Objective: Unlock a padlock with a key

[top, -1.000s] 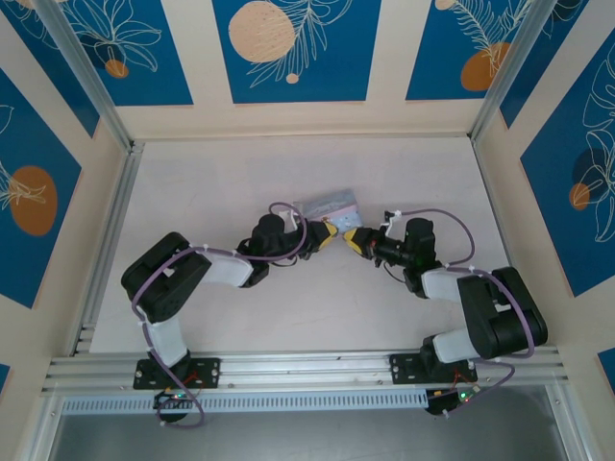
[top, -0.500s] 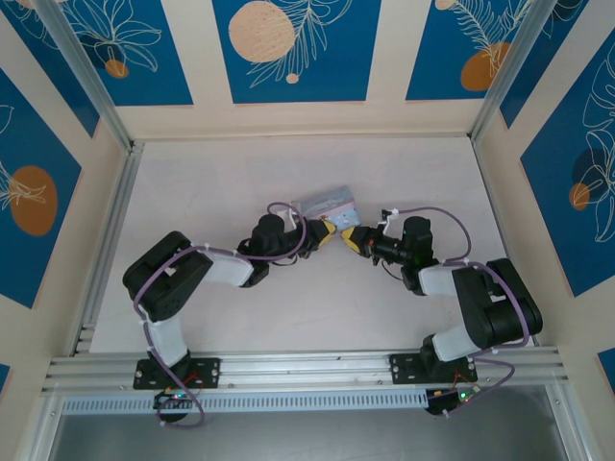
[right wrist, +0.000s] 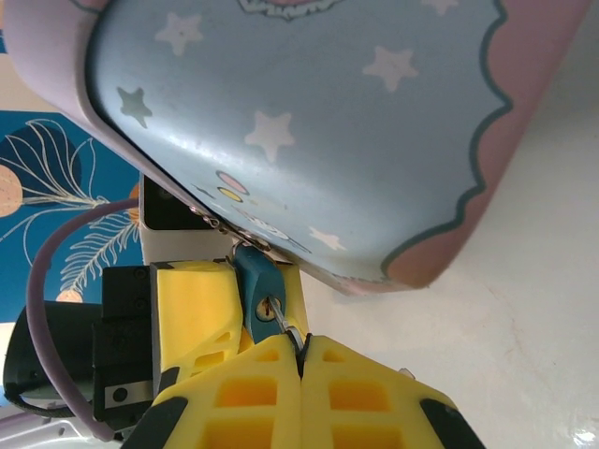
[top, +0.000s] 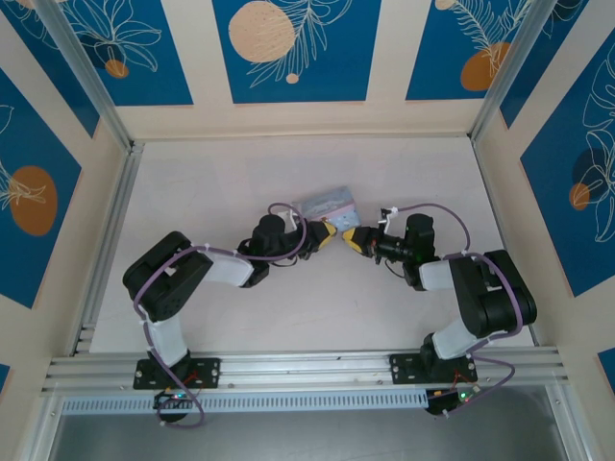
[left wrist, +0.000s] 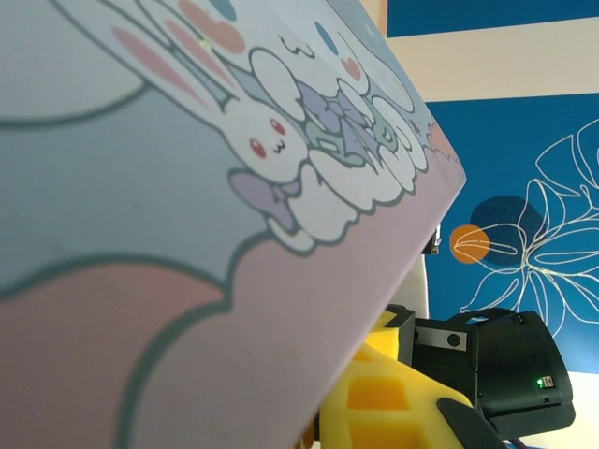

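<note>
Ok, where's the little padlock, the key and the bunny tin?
padlock [right wrist: 255, 279], right wrist view, on its blue body.
key [right wrist: 289, 330], right wrist view, on its thin metal shaft.
tin [right wrist: 309, 122], right wrist view, on its starry blue face.

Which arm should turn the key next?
Right. The right gripper is shut on the key, whose tip sits at the keyhole of the padlock; the left gripper pinches the padlock, steadying it.

No lettering, brand, number or sign can be read anywhere. The pale blue tin [left wrist: 140, 187] is printed with cartoon rabbits and white stars, but no words are made out on it. No mark is made out on the blue padlock [right wrist: 255, 281]. The wall panels [top: 293, 48] are decorated with drawn leaves and orange discs.
</note>
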You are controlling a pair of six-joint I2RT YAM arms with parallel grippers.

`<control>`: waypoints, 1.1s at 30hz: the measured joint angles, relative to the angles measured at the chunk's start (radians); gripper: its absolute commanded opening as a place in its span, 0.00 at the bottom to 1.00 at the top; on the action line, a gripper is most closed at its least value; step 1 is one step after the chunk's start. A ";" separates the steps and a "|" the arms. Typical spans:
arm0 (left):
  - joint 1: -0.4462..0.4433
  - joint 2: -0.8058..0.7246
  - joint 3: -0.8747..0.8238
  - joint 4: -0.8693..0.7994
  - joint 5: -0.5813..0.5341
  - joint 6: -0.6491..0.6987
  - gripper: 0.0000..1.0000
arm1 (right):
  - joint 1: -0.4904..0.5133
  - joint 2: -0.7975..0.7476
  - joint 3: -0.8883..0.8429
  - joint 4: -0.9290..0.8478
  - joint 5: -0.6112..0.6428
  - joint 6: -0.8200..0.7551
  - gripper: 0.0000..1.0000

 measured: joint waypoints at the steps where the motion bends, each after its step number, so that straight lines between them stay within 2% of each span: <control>1: 0.000 0.000 0.000 -0.001 0.003 0.000 0.00 | 0.000 -0.006 0.000 -0.009 0.000 -0.006 0.00; 9: -0.001 0.000 0.000 0.001 0.043 0.000 0.00 | 0.000 -0.096 -0.003 -0.143 0.005 -0.074 0.00; 17: -0.001 0.000 0.000 0.000 0.052 0.000 0.00 | -0.001 -0.100 -0.003 -0.166 0.005 -0.091 0.00; 33: 0.017 0.000 0.001 0.005 0.050 0.001 0.00 | -0.022 0.075 0.108 -0.082 -0.124 -0.034 0.00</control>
